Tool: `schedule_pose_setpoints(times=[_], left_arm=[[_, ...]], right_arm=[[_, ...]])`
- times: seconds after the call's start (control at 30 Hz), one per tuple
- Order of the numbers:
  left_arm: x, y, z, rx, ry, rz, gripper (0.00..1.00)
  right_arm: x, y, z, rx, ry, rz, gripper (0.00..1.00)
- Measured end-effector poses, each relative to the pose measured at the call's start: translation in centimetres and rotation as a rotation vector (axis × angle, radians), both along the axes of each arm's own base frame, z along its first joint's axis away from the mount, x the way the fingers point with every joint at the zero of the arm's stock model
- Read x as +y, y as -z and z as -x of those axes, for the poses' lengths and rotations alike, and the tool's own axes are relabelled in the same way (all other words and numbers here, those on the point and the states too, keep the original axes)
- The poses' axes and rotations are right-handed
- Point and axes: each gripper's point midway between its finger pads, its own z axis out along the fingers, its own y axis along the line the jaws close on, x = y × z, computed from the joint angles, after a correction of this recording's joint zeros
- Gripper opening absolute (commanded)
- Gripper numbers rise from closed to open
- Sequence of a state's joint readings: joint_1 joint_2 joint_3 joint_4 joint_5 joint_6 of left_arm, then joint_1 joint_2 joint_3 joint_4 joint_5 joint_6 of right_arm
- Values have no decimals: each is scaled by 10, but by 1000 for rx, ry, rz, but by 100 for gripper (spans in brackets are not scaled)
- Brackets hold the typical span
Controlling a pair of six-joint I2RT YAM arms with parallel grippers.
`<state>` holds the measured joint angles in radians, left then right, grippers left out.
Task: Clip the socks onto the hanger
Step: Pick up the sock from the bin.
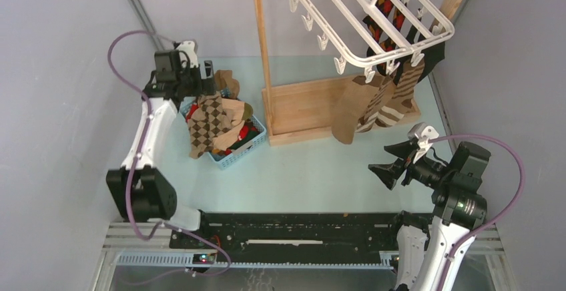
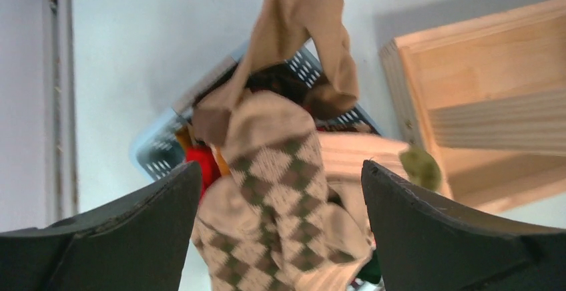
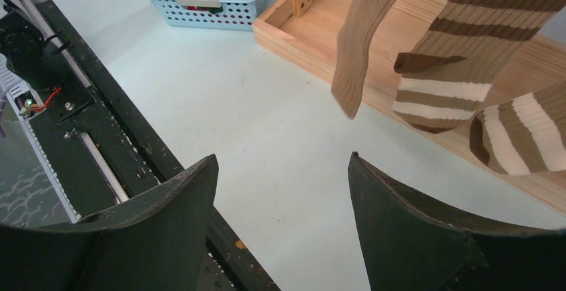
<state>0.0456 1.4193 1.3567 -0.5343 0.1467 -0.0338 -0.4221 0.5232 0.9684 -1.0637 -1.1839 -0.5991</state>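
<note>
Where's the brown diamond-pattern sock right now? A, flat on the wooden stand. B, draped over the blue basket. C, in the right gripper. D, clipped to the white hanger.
B: the diamond-pattern sock drapes over the edge of the blue basket, under the open left gripper, neither clipped nor held.

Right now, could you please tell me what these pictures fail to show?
- Top view: white plastic drying hanger, far end cut off by the upper edge.
- Right wrist view: brown-striped socks, tops cut off above.
- Left wrist view: blue mesh basket, contents covered by the brown argyle sock.
</note>
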Motion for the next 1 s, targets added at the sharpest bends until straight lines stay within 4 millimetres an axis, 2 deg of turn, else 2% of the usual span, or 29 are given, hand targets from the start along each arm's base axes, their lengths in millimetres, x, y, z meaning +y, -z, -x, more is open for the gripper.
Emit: schedule_pose_setpoints(times=[0.1, 0.23, 0.33, 0.53, 0.7, 0.87, 1.0], left_arm=[[10, 4, -24, 34, 40, -102, 93], [25, 14, -49, 89, 83, -228, 87], [30, 18, -67, 123, 120, -283, 72], [24, 26, -95, 159, 202, -286, 67], [15, 56, -101, 237, 255, -239, 65], [13, 84, -96, 317, 276, -215, 48], [13, 96, -97, 342, 275, -212, 22]], right_arm=[[-1, 3, -3, 17, -4, -1, 79], [-2, 8, -7, 44, -10, -11, 79], [-3, 13, -10, 66, -17, -20, 79], [-6, 16, -20, 73, -19, -26, 79], [-9, 19, -26, 68, -14, -30, 79], [-10, 18, -30, 61, -11, -32, 79], [-11, 18, -33, 62, -9, -36, 79]])
